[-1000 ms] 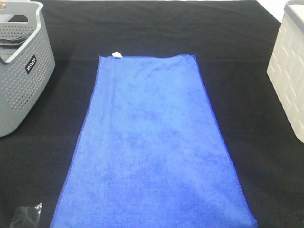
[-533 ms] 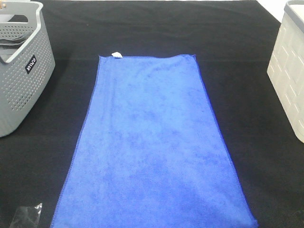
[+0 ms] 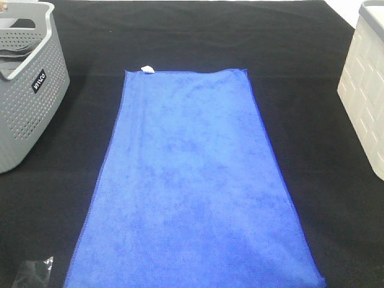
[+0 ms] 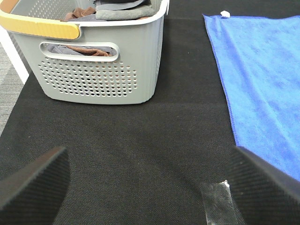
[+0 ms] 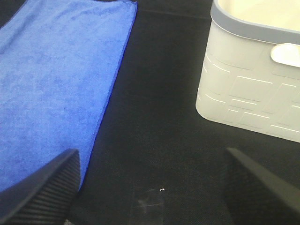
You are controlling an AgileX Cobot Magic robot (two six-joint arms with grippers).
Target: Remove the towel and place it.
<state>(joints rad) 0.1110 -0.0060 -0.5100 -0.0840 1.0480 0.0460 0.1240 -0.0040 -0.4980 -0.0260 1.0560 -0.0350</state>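
The towel (image 3: 195, 180) is laid flat lengthwise, tag (image 3: 146, 69) at the far end; both hands (image 4: 145, 183) (image 5: 150, 187) are spread.

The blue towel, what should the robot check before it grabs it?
1. The towel lies flat and spread out: ok.
2. Nothing rests on the towel: ok.
3. Left gripper open and holding nothing: ok.
4. Right gripper open and holding nothing: ok.
5. Grey basket already has clothes inside: room left, cannot tell.
6. White basket empty inside: cannot tell, only part of it shows.
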